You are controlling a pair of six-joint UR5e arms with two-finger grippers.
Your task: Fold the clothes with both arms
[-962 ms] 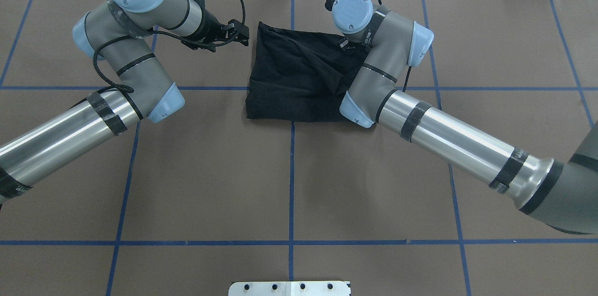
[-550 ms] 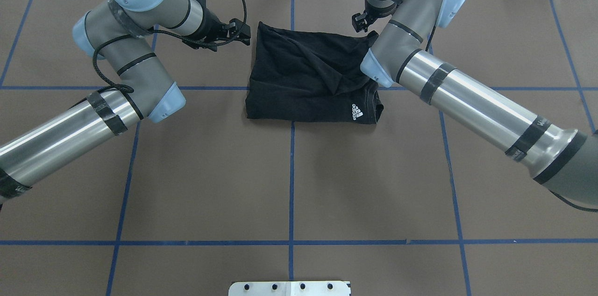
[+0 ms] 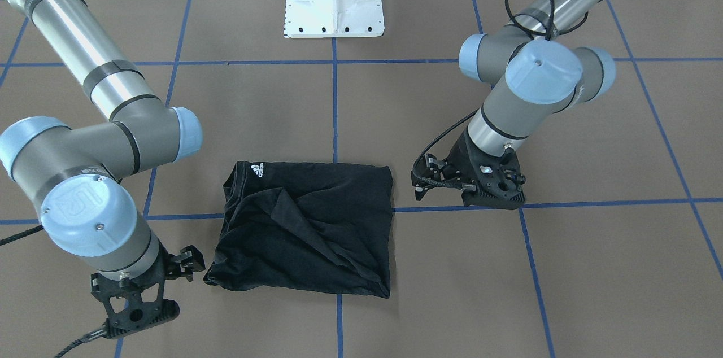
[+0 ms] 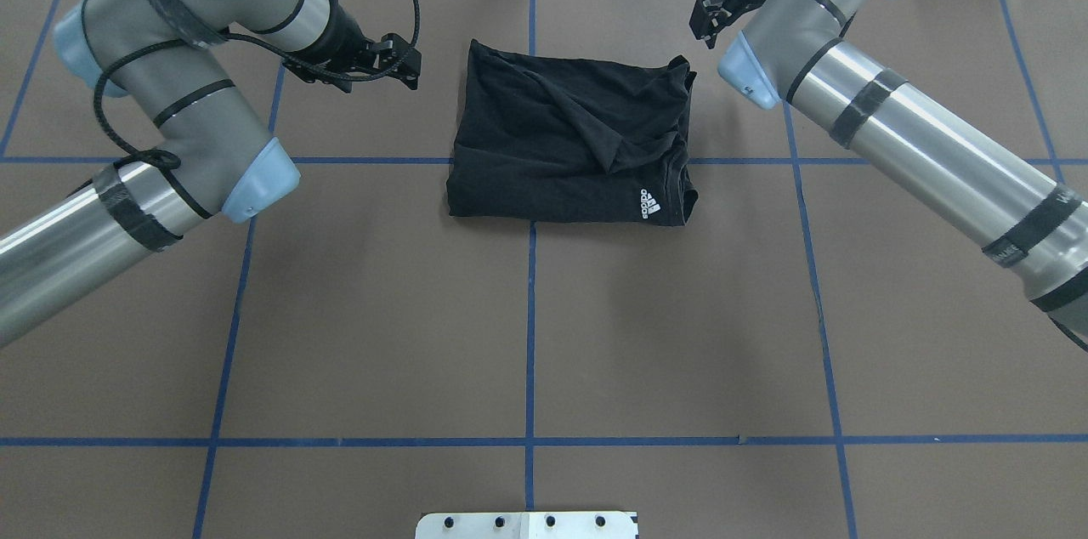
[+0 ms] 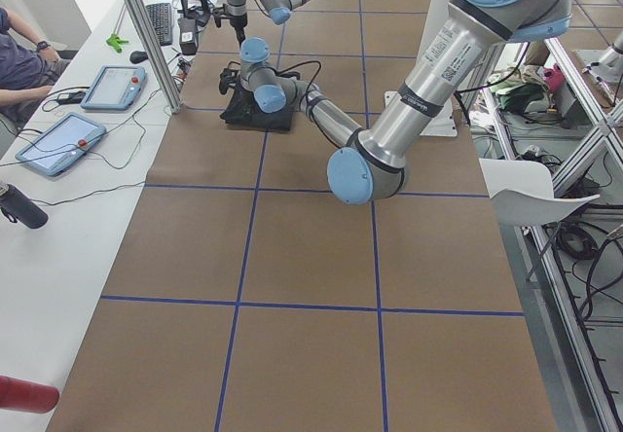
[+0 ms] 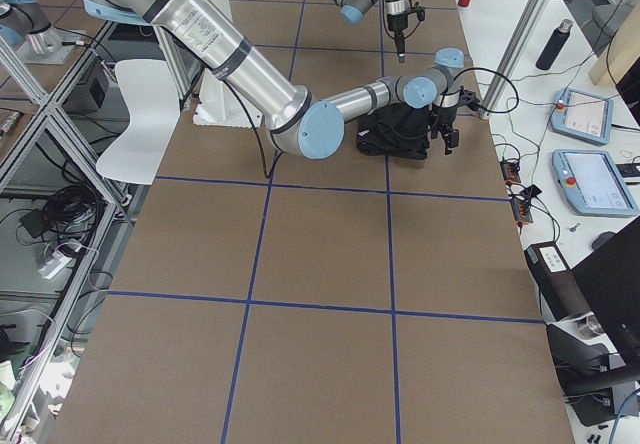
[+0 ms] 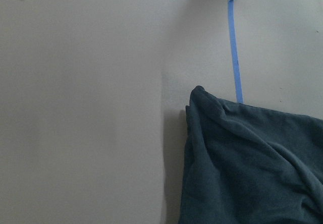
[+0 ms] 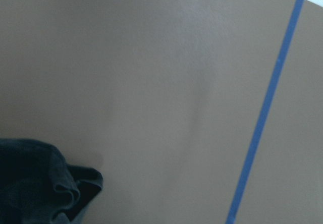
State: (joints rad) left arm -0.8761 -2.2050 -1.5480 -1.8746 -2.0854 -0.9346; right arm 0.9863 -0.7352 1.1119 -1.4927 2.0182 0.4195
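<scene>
A matte brown table (image 4: 365,309) bears a blue tape grid (image 4: 529,335); a folded black fabric T-shirt (image 4: 552,148) lies across one crossing; a white metal pedestal (image 3: 334,5) stands apart.

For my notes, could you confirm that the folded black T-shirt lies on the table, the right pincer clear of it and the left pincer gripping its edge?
Not quite: the left pincer is also clear of the T-shirt, beside its edge, as the overhead view shows.
</scene>
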